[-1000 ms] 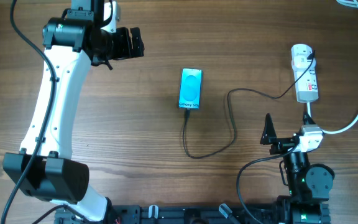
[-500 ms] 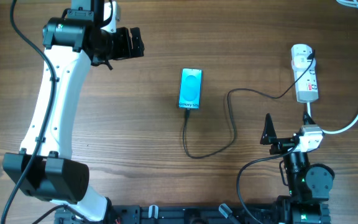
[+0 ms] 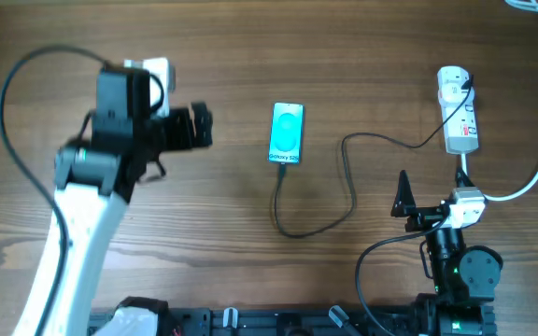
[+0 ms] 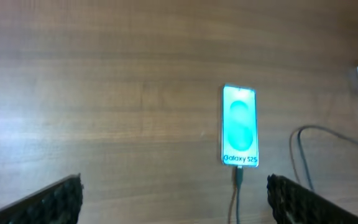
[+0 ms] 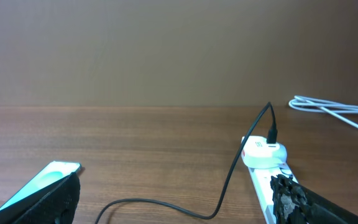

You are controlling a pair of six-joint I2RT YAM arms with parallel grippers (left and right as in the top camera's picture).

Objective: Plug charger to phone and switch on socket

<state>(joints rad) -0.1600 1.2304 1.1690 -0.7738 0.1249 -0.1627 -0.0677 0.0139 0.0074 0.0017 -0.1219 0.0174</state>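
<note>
**A:** Where's the phone (image 3: pixel 287 133)?

**B:** Flat, screen up, about mid-worktop (image 3: pixel 250 56). The charger (image 4: pixel 236 179) meets its near end and loops toward the front edge. From there it runs to the black plug in the socket (image 3: pixel 458 112), by the right edge toward the back.

**A:** Is the tip fully seated?

**B:** Cannot tell.

**A:** And the arms?

**B:** The left jaws stand wide, holding nothing, over the left half, well apart from the phone. The right jaws are wide and empty too, toward the front right corner, near the socket.
</note>
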